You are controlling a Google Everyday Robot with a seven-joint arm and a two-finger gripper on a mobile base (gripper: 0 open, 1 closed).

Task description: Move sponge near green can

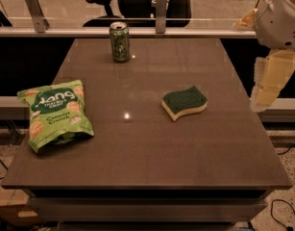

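Nearest to us is the front edge of the dark brown surface [147, 162], with nothing lying along it. On the left side sits a green "Dang" chip bag [55, 114], lying flat and a bit crumpled, its bottom end close to the surface's left edge. A small bright glint of light [126, 115] shines mid-surface, between the bag and the sponge.

Right of centre is the sponge [184, 102], flat on the surface with its dark green scouring side up and the pale yellow foam showing along its wavy near edge. Nothing is touching it, and it sits well apart from the bag.

Over on the right, the gripper [264, 93] hangs pointing down beyond the surface's right edge, off the surface altogether and apart from the sponge. It's spread wide open. It holds nothing. Above it is the arm's rounded white housing [281, 18].

Toward the far edge, left of centre, the green can [120, 42] stands upright with its silver top showing, well apart from the sponge.

Beyond the surface are a pale rail with metal posts [160, 6] and a dark office chair [137, 4].
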